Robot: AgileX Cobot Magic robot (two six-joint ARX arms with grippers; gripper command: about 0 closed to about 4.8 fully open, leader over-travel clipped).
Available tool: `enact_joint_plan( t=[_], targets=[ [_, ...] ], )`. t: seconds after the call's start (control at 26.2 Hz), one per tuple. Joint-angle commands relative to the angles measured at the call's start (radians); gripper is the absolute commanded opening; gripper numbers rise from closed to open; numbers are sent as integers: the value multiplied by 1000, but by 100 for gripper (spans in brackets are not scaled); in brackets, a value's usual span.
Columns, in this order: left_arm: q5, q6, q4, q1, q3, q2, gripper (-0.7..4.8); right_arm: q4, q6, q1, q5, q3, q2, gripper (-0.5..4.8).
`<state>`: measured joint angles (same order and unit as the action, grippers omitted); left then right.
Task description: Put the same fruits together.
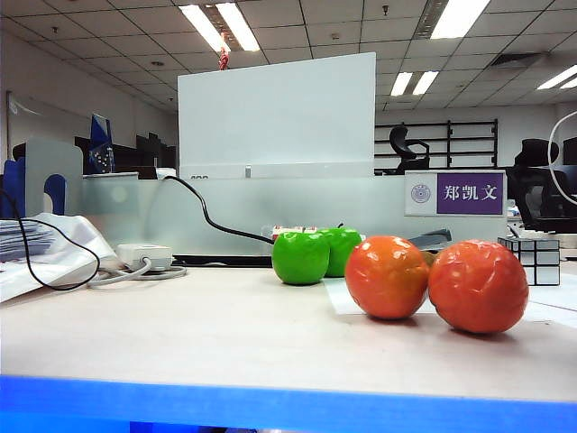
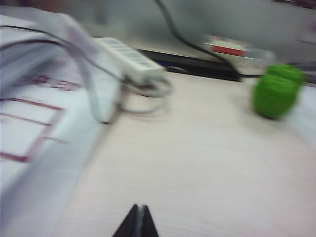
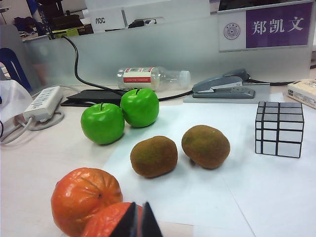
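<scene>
Mirrored cube [image 3: 279,129], stapler [image 3: 223,85], bottle [image 3: 153,77]

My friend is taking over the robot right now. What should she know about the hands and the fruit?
Left hand: shut, empty, low over bare table, far from the fruit.
Right hand: shut, empty, right by the two glossy orange-red wrinkled fruits.
Two shiny green apples touch each other. Two fuzzy brown kiwis lie side by side on the white paper sheet. The orange-red pair sit together too.
Done: every fruit is next to its match.
Left: nothing seems to need sorting. The mirrored silver cube stands apart.
</scene>
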<state>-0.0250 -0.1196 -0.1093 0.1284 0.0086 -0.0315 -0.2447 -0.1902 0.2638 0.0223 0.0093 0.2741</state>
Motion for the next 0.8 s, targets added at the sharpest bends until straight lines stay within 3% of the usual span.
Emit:
enact_joint_plan(
  t=[0.04, 0.19, 0.38, 0.57, 0.8],
  targets=[
    [63, 61, 12, -107, 1, 24, -5, -13, 0, 0, 2, -8, 0, 22],
    [92, 62, 60, -189, 1, 29, -5, -11, 0, 0, 2, -7, -1, 22],
    [86, 59, 62, -192, 1, 29, -5, -11, 0, 0, 2, -8, 0, 22],
    [1, 60, 58, -192, 1, 29, -5, -11, 0, 0, 2, -7, 0, 22],
    [-27, 60, 55, -191, 1, 29, -5, -11, 0, 0, 2, -7, 0, 22]
  ],
)
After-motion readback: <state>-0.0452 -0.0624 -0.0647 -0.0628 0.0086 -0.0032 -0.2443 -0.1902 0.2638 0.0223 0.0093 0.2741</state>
